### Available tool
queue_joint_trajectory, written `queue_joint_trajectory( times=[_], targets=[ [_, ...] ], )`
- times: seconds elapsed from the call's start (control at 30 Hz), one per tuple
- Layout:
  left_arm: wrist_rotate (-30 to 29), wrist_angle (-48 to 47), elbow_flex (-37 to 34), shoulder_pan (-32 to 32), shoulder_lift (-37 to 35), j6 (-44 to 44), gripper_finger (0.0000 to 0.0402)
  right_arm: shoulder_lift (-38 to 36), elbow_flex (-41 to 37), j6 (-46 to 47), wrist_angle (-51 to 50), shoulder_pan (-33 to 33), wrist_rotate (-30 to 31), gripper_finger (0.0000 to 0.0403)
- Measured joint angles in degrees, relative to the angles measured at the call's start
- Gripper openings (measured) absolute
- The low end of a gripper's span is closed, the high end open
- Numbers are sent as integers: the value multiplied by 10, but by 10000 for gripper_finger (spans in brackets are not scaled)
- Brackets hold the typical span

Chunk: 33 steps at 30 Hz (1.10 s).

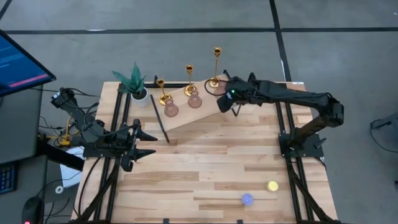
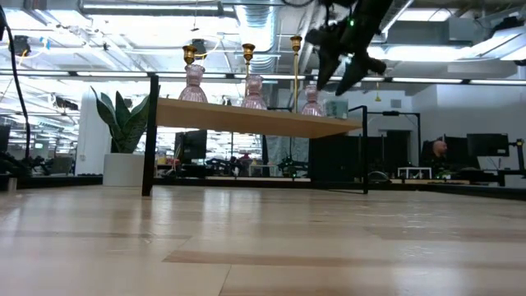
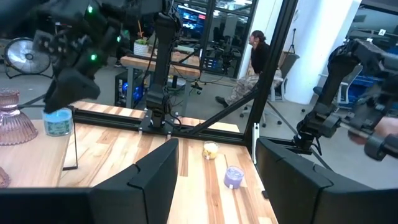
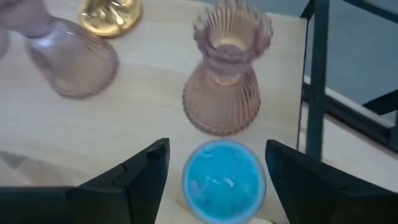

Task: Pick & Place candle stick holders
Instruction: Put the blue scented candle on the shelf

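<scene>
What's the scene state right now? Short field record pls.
shelf: raised wooden board at the table's far side
on shelf: three gold candlesticks, three pink holders, blue round light
right hand: over the shelf's right end, open, fingers either side of the blue light
left hand: open, empty, parked at the table's left
table front: yellow light, purple light

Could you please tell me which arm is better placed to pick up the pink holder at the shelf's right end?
Right: the right gripper hangs open just above that pink holder; the left gripper waits over the table.
</scene>
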Motion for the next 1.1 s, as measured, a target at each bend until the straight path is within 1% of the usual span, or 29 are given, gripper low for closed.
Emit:
queue_joint_trajectory(
  times=[0.17,0.27,0.33,0.43,0.6,0.73,0.97,1.1],
  targets=[
    [0,0,0,0,0,-1,214,0,69,-3,-82,12,1,256],
    [0,0,0,0,0,-2,214,0,89,24,-154,32,17,247],
    [0,0,0,0,0,-3,214,0,92,49,-200,48,25,229],
    [0,0,0,0,0,-4,214,1,88,85,-253,70,29,185],
    [0,0,0,0,0,-4,214,5,55,90,-227,97,30,103],
    [0,0,0,0,0,-4,214,6,38,94,-209,113,30,57],
    [0,1,0,0,0,-4,214,5,24,105,-229,129,30,7],
    [0,1,0,0,0,-8,214,5,21,105,-231,129,30,4]
  ],
)
